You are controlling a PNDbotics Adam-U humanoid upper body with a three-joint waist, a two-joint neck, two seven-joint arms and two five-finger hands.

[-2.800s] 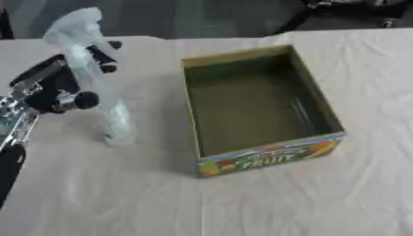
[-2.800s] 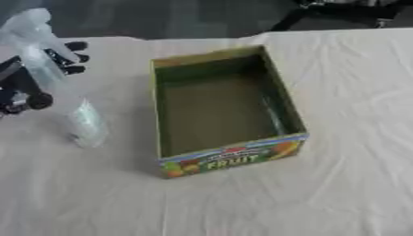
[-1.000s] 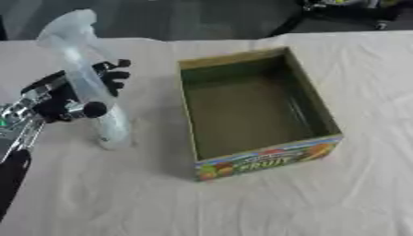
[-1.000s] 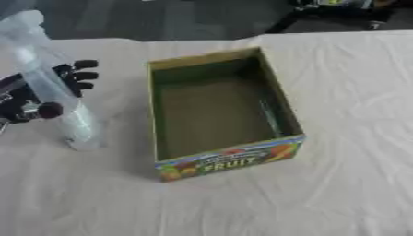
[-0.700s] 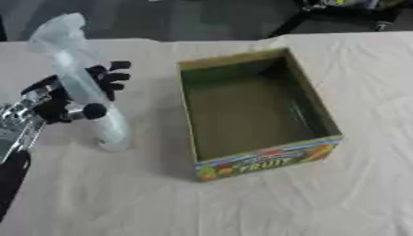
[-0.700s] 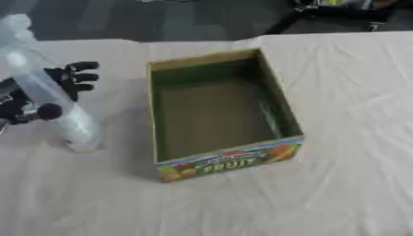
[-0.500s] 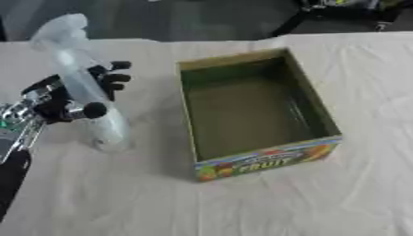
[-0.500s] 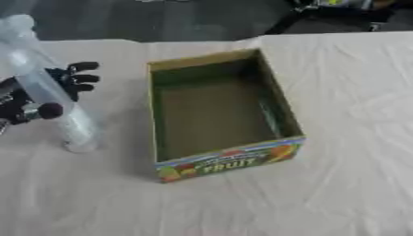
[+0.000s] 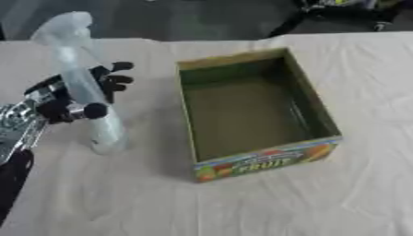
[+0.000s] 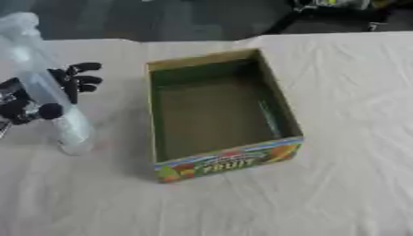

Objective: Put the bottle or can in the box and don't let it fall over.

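Upright, the translucent plastic bottle (image 9: 85, 87) (slender, tapering) sits within the open left hand (image 9: 71, 99).

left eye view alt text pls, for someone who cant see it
The robot's left hand is open around a clear spray bottle upright on the cloth-covered table, left of an open, empty fruit-print cardboard box.

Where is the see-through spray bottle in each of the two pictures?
Left eye view: the spray bottle stands upright at the left, within the open left hand, left of the box.
Right eye view: the same bottle sits closer to the left edge.
Shared landmark: the box's front wall with the fruit print, right of the bottle in both.
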